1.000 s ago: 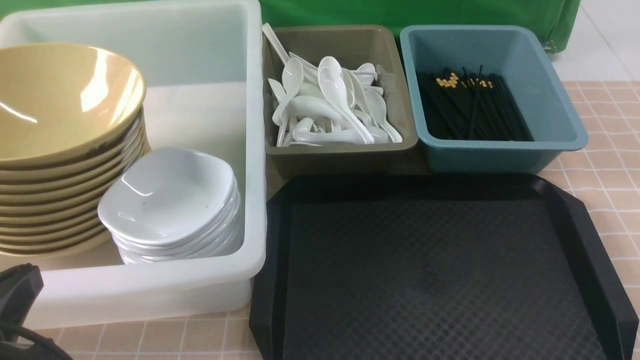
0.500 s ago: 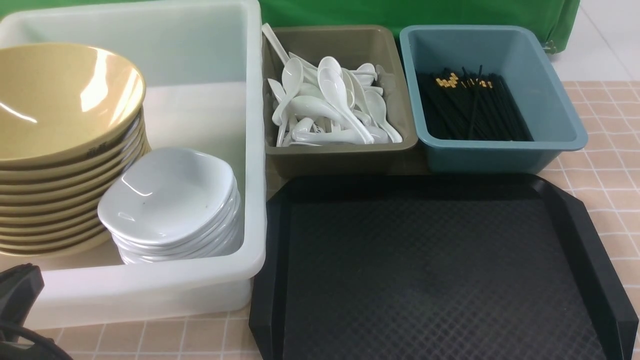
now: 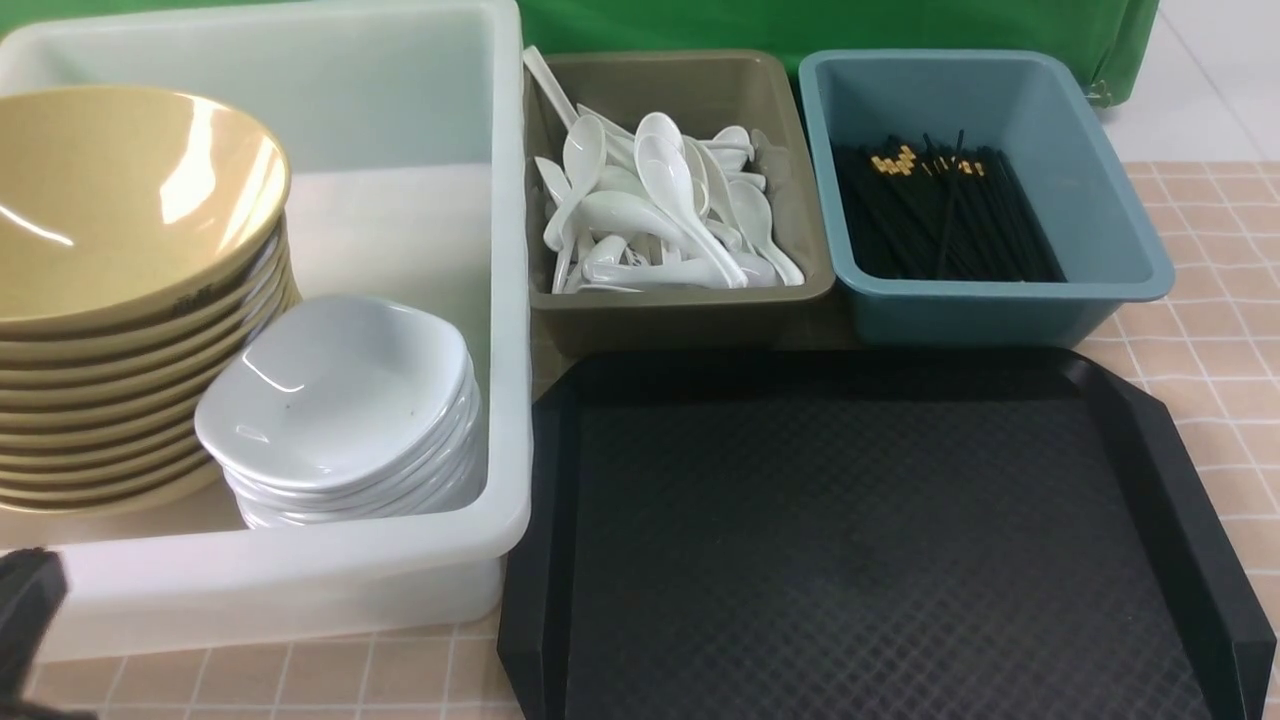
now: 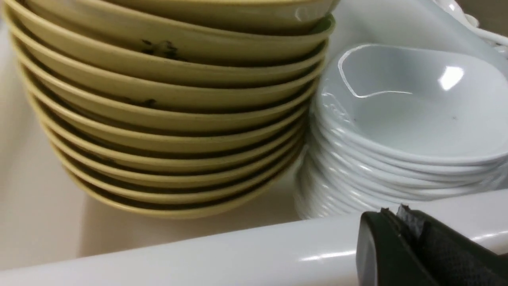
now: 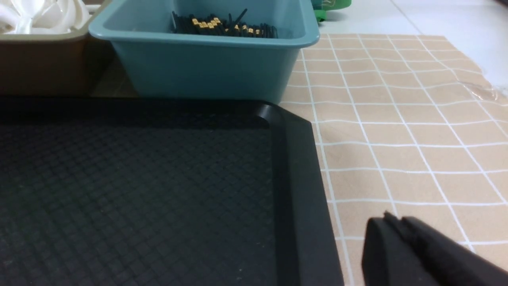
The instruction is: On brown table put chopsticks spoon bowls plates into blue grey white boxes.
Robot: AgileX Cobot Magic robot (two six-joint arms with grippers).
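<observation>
- The bowls and plates sit stacked side by side in the white tub.
- Spoons fill the olive-grey bin; chopsticks lie in the teal-blue bin.
- The black tray lies on the brown table.
- Left gripper, jaws pressed together, hangs at the tub's near rim.
- Right gripper, jaws together, holds nothing over the table.

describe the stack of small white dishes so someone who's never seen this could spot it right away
Find the big translucent white tub on the left of the tiled table. Inside it, at the near right corner, the stack of small white dishes stands beside a taller stack of yellow bowls. The dishes are glossy white, squarish with rounded corners, and far smaller than the bowls.
</observation>
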